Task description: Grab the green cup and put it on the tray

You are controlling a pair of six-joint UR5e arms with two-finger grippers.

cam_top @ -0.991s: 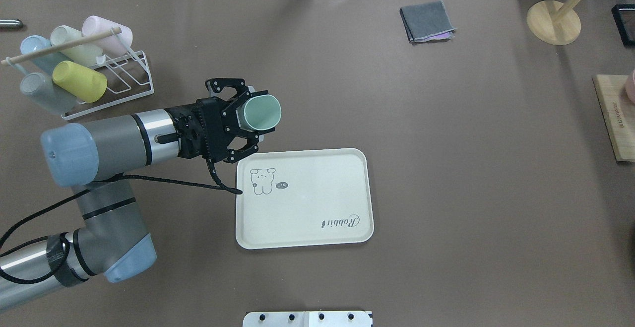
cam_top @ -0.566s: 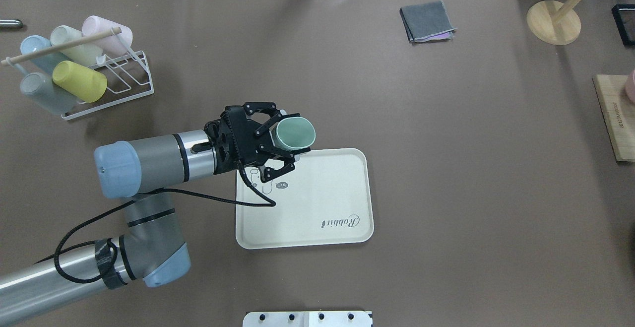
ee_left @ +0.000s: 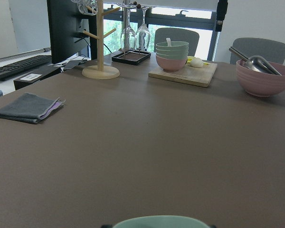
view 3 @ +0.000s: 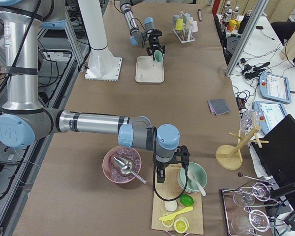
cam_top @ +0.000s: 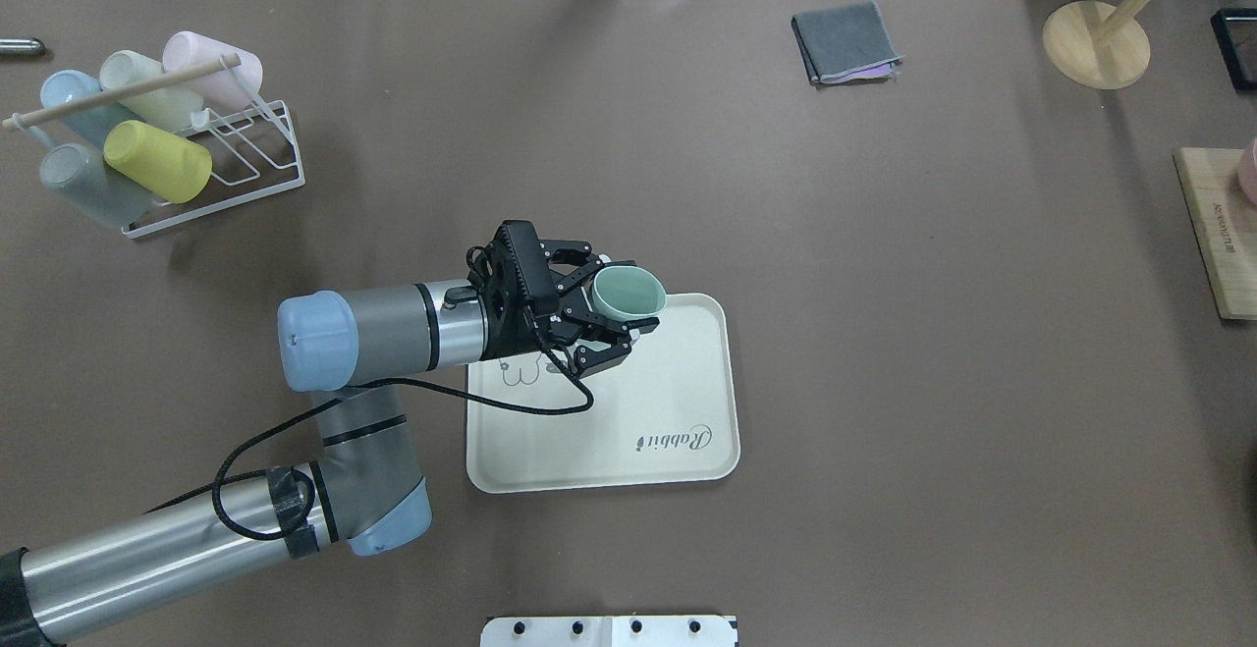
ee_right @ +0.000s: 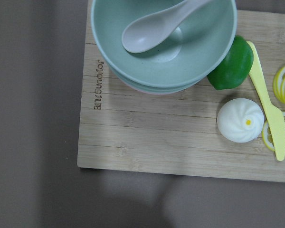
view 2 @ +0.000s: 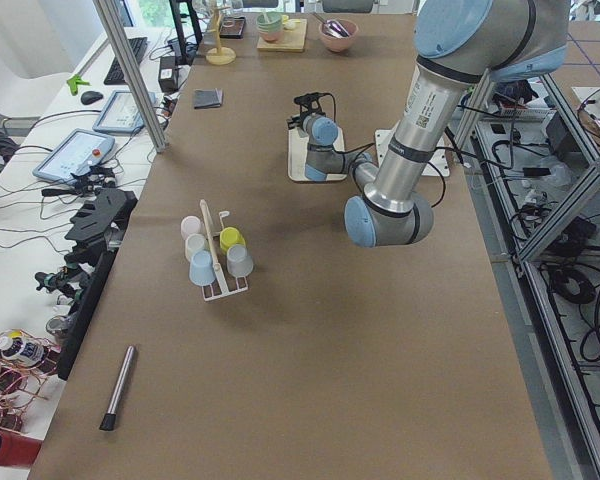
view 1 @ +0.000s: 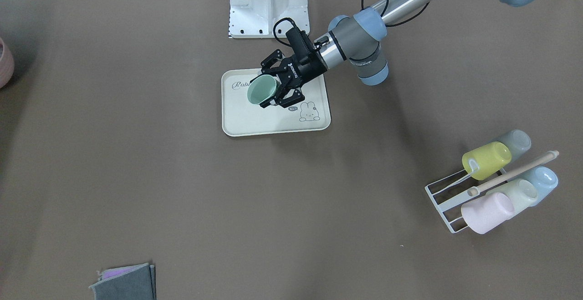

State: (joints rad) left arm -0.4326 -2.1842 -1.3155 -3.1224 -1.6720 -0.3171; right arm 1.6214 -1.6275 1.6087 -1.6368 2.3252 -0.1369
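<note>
Seen from across the surface (view 1: 136, 177): slants the left arm (view 1: 350, 40) in from the top right, wrist nearly level, and clamps the left tool (view 1: 267, 88) on the green cup (view 1: 259, 90), tipped sideways with its mouth turned away from the wrist, over the script half of the tray (view 1: 255, 124). From overhead: enters at lower left, folds at the elbow, crosses the tray's far-left corner and pinches the cup between black fingers (cam_top: 594, 352), right over the tray's far rim; cannot tell here whether cup and tray touch. From the left end: shows the tool only as a small dark shape beyond the big near elbow, cup too small to judge. From the right end: sets the mint cup at the tray's far end, and bends the near right arm (view 3: 88, 121) so the right tool (view 3: 160, 176) points down between a pink bowl (view 3: 108, 169) and a wooden board (view 3: 197, 216); cannot tell its opening. From the left wrist: catches only the cup's rim at the bottom edge. From the right wrist: looks straight down on a green bowl (ee_right: 199, 52), no fingers visible.
</note>
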